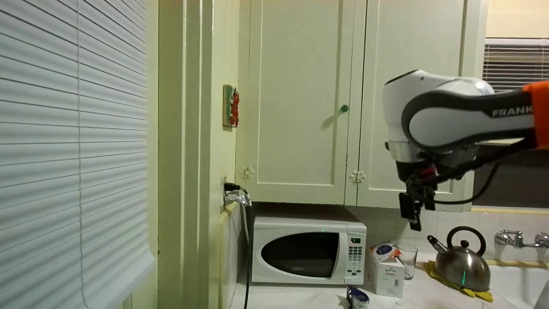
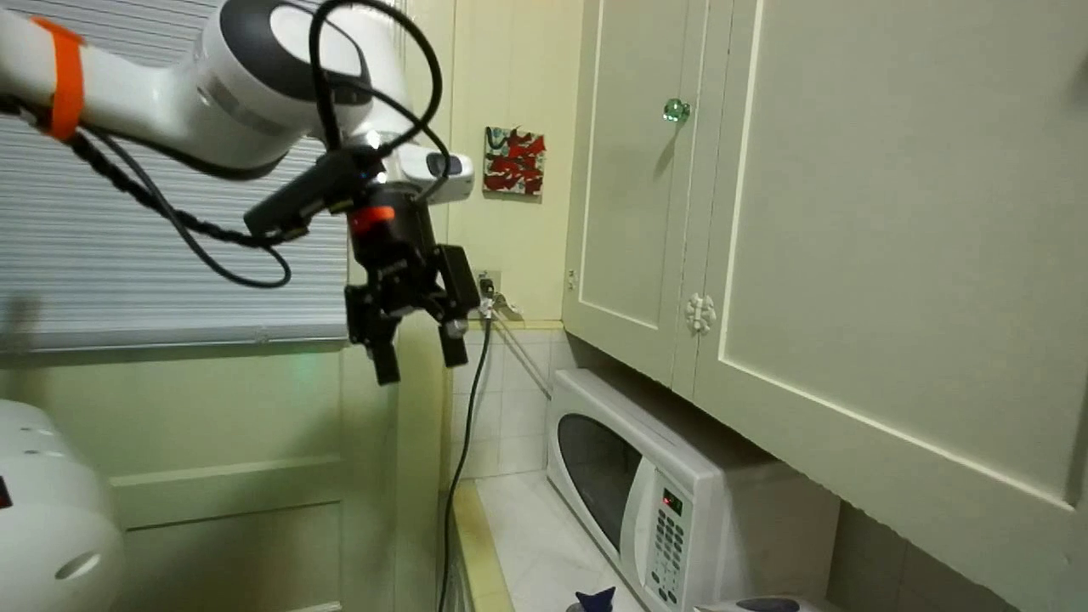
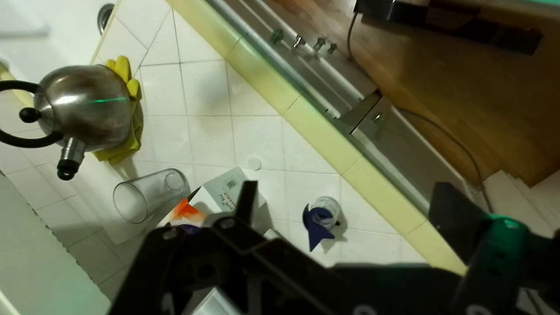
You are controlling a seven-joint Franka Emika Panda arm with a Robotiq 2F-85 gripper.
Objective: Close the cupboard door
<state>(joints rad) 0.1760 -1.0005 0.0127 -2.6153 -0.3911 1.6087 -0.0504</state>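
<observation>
The cupboard door (image 1: 296,98) is the tall cream door above the microwave, with a recessed panel and a small round green knob (image 1: 344,108). In an exterior view it shows at a slant (image 2: 633,170), and it looks flush with the cabinet frame in both exterior views. A matching cream door (image 1: 411,51) stands beside it, partly behind the arm; its knob does not show. My gripper (image 2: 420,357) is open and empty, pointing down, apart from the doors. In the wrist view its fingers (image 3: 348,203) are wide apart above the counter.
A white microwave (image 1: 309,221) stands under the cupboard. A carton (image 1: 388,277), a clear glass (image 1: 409,259), a steel kettle (image 1: 463,268) on yellow gloves, and a small blue-and-white item (image 3: 321,218) stand on the tiled counter. A black cable (image 2: 467,433) hangs by the wall.
</observation>
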